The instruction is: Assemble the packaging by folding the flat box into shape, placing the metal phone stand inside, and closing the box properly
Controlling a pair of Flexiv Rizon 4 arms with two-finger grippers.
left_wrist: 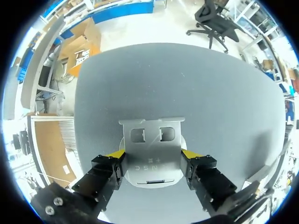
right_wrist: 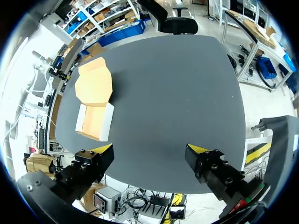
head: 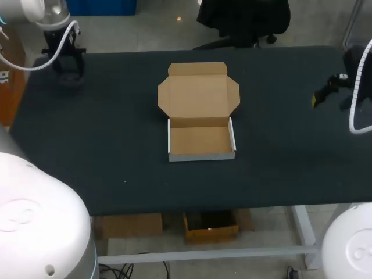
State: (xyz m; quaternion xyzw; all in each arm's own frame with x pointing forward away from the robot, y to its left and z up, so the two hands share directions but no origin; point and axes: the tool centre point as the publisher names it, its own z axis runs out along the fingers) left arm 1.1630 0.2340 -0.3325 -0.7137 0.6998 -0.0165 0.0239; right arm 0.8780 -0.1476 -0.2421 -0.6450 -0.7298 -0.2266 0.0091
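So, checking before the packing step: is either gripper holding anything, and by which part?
Left gripper holds the metal phone stand by its plate's side edges; right gripper holds nothing.

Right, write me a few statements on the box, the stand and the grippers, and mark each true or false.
1. The box has its lid open. True.
2. The stand lies inside the box. False: the left gripper is shut on it, away from the box, which is empty.
3. The right gripper is open and holds nothing. True.
4. The box is flat. False: its walls are folded up.
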